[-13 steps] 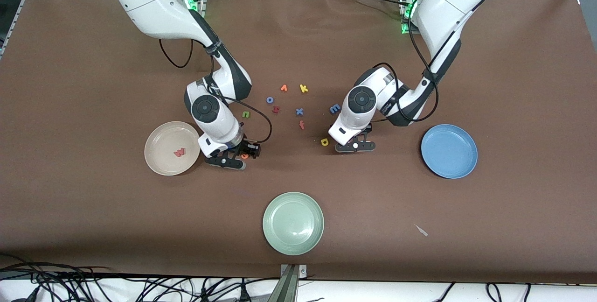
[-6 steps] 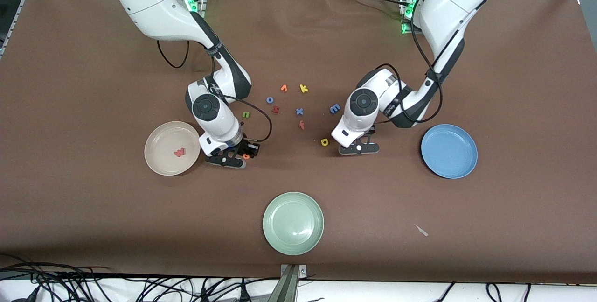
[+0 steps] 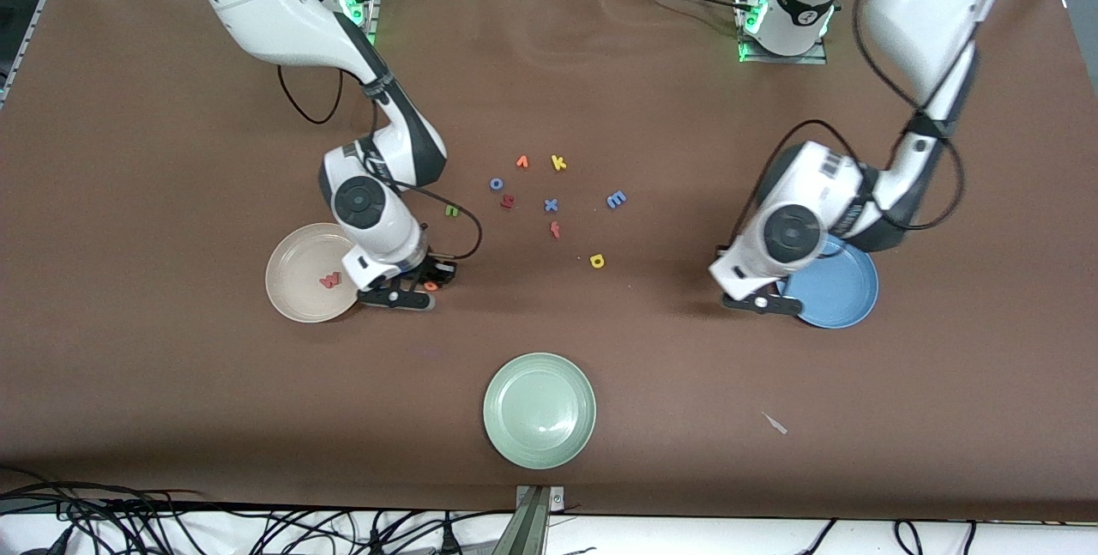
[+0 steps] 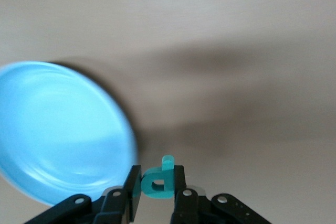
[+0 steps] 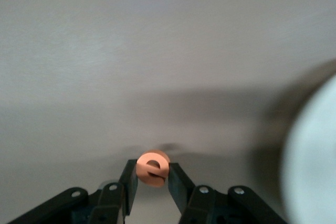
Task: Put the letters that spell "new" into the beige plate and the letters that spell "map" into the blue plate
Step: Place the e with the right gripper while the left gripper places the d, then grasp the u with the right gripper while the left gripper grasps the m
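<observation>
On the brown table (image 3: 171, 418), the right gripper (image 5: 152, 182) is pinching the orange e (image 5: 153, 170) beside the beige plate (image 3: 292, 302); the left gripper (image 4: 157, 195) is pinching the teal p (image 4: 158, 180) by the blue plate (image 4: 58, 129), loose letters (image 3: 551, 205) lying between.

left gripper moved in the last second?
Yes. The left gripper, shut on the teal foam letter p, went from beside the yellow foam letter D toward the left arm's end, to the round light-blue plate.

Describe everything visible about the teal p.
The teal p is a small foam-looking letter with a round bowl, a hole through it and a short stem. It is pinched between the fingers of the left end effector, lifted off the table, beside the rim of the blue plate.
</observation>
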Controlling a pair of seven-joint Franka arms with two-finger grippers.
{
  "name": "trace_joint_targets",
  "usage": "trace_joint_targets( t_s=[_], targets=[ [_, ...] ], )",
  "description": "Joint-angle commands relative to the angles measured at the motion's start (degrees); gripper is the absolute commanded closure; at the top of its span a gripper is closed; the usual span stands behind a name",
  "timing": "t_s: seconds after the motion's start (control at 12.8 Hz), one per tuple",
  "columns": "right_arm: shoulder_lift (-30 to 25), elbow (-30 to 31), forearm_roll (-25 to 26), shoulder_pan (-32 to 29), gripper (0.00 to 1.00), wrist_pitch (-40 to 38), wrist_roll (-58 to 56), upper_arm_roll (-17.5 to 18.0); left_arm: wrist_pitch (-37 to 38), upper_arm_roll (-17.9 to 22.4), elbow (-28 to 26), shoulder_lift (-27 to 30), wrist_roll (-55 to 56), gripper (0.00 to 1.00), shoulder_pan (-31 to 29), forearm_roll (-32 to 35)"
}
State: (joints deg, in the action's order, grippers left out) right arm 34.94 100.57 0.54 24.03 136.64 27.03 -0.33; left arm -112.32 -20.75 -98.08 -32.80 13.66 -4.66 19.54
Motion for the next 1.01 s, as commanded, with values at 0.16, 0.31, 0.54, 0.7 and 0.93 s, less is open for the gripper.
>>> trace_joint_targets(
  t_s=[0.16, 0.31, 0.54, 0.7, 0.93],
  targets=[
    [-16.63, 16.64, -0.19, -5.47, 0.86, -4.02, -17.33, -3.09, -2.09, -0.61, -4.47, 1.33, -13.57, 1.00, -8.17, 1.46],
    [-18.50, 22.89, -0.11, -7.06, 0.75, 1.40, -19.81, -3.71, -8.93, -0.69, -9.30, 2.03, -13.31, 0.84, -10.18, 1.46],
    [-18.06, 28.72, -0.11, -7.86, 0.41, 12.15, -22.37, -3.71, -7.83, -1.83, -9.06, 4.84, -12.87, 0.00, -10.28, 0.41],
    [-18.33, 28.37, -0.11, -7.86, 0.35, 12.07, -21.41, -3.63, -6.07, -5.07, -8.70, 6.51, -7.98, 0.00, -10.19, -5.62],
    [-18.50, 27.32, -0.19, -7.86, 0.35, 11.02, -12.66, 0.66, -7.55, -12.71, -9.58, 5.90, 8.88, 0.00, -9.32, -6.54]
  ],
)
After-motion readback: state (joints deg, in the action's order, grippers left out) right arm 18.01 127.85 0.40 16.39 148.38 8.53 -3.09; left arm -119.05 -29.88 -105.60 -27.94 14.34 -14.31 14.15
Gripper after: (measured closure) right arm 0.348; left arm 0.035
